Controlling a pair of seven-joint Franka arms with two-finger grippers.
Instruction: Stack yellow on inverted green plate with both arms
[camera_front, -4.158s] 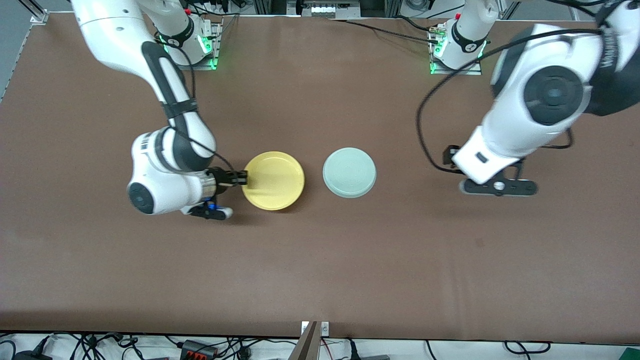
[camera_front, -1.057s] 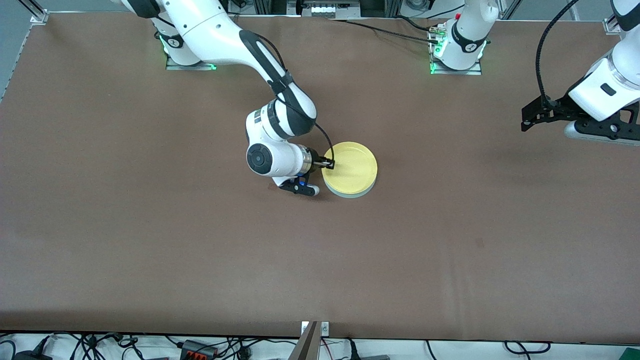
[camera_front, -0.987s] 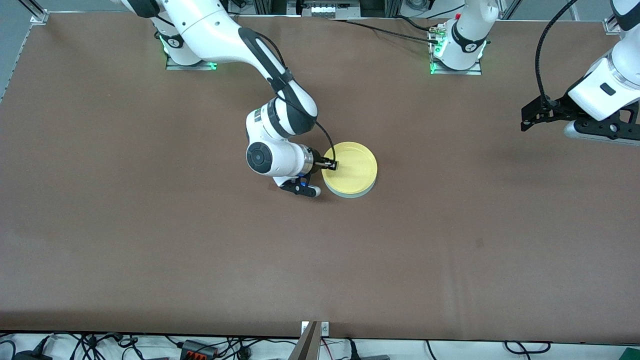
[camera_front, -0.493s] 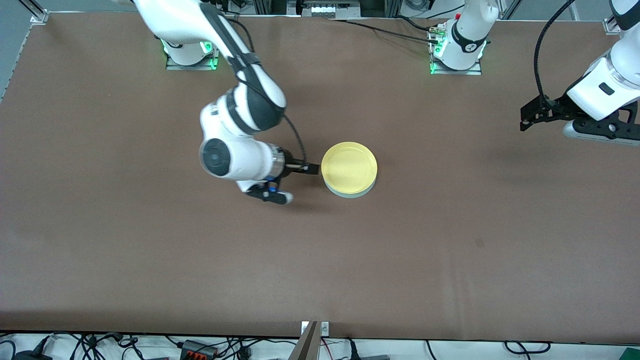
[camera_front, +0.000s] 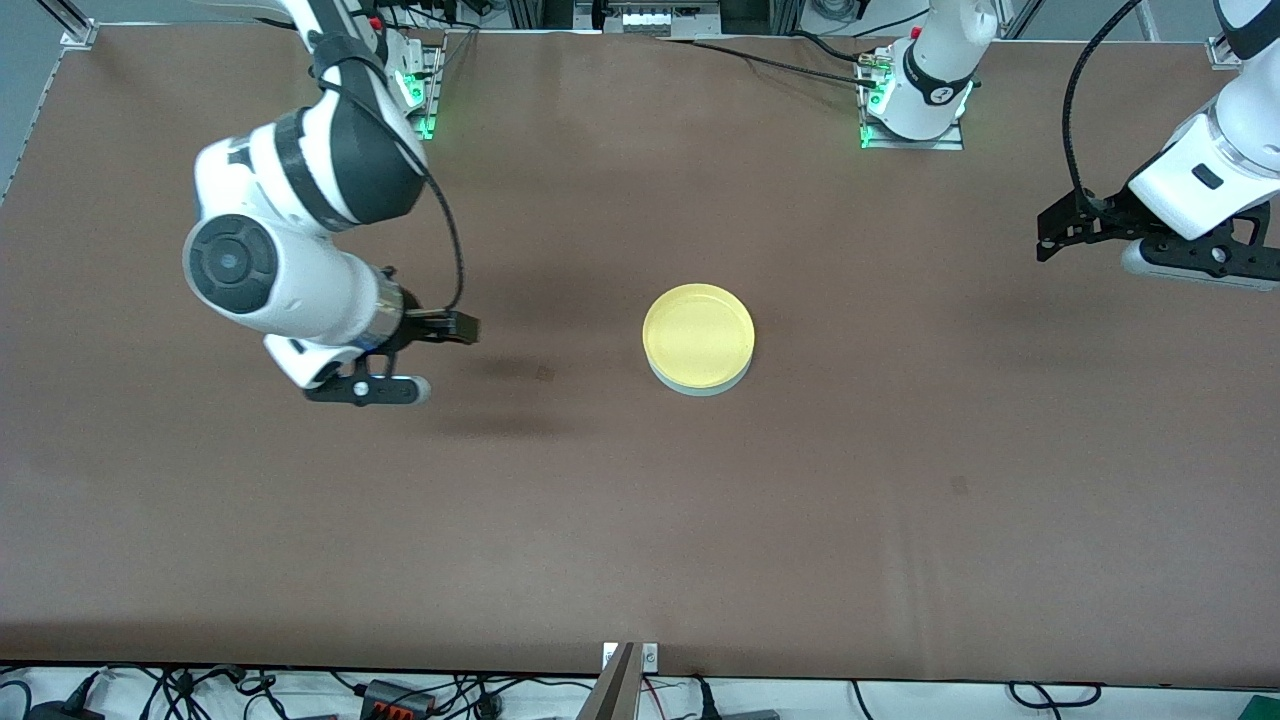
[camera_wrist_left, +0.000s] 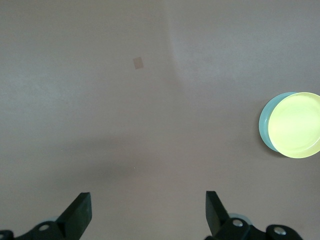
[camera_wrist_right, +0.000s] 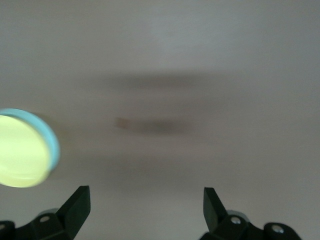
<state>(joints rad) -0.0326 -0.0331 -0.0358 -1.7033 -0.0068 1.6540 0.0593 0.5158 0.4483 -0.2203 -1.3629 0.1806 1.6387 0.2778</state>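
Resting on the green plate (camera_front: 700, 386), the yellow plate (camera_front: 698, 334) seems slightly off-centre; you see both the right pincer (camera_front: 462, 328) and left pincer (camera_front: 1050, 232) released over bare counter (camera_front: 640, 520).

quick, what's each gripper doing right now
Left gripper: open, holding nothing, over bare table.
Right gripper: open, holding nothing, over bare table, clear of the yellow plate.
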